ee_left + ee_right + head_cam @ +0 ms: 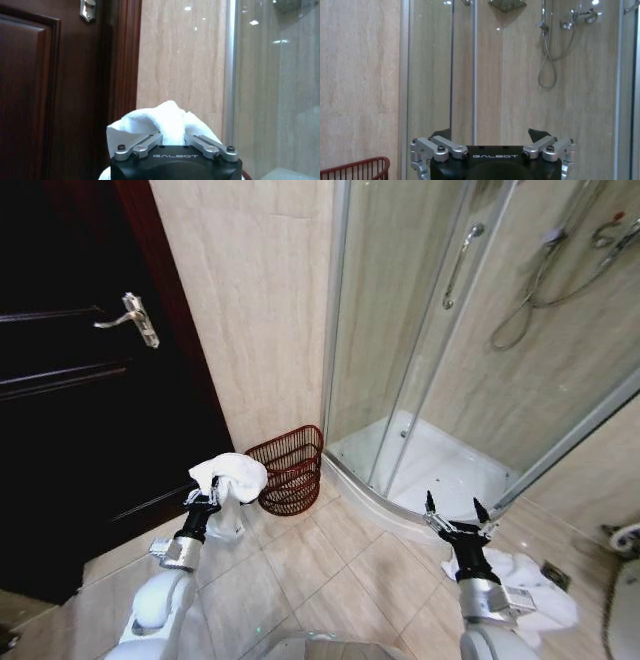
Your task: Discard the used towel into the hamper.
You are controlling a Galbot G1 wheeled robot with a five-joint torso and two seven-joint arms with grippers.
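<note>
Your left hand point(216, 498) grips the white towel point(232, 476) at lower left of the frame, just left of the hamper point(290, 469). Your right hand point(453, 514) is wide open, empty. Next, carry it over the rim.

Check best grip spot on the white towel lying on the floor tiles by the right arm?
Probably the raised folds of the crumpled white towel, from above: it lies low and spread on the tiled floor, offering no side edge. The open right gripper points past it toward the shower.

I see a white towel point(230, 477), a dark red-brown slatted hamper point(290, 468), beige veined wall tiles point(260, 300) and a dark brown door point(80, 380).
</note>
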